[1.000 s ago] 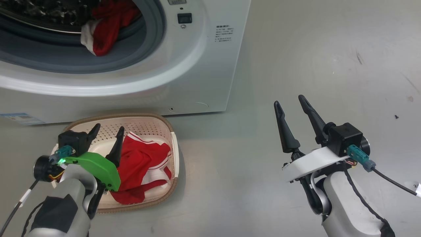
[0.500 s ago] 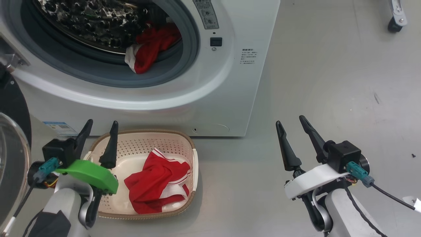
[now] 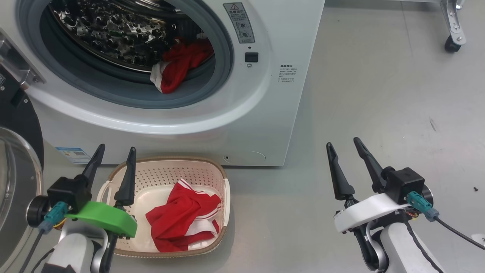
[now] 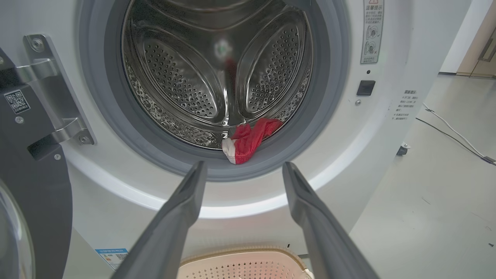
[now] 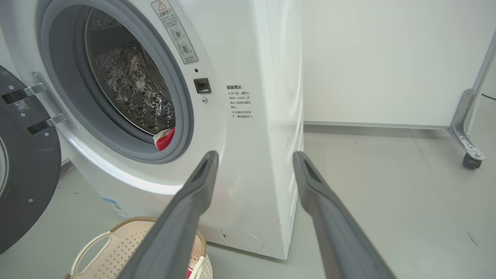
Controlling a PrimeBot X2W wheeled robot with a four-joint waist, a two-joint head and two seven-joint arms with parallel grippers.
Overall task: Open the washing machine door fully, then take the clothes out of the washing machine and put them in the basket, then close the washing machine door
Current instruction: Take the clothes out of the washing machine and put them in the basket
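Note:
The white washing machine has its black-rimmed door swung open at the left. One piece of the red clothes hangs over the grey drum mouth, seen also as the red clothes in the left wrist view. A second red garment lies in the cream basket on the floor in front. My left gripper is open and empty above the basket's left end. My right gripper is open and empty over bare floor, right of the machine.
A blue label sits low on the machine front. Grey floor spreads to the right. A caster of a metal frame stands at the far right, and a cable lies on the floor beside the machine.
The head camera has tilted up, so more of the drum and door shows. The left gripper has lifted from over the red garment to above the basket's left end.

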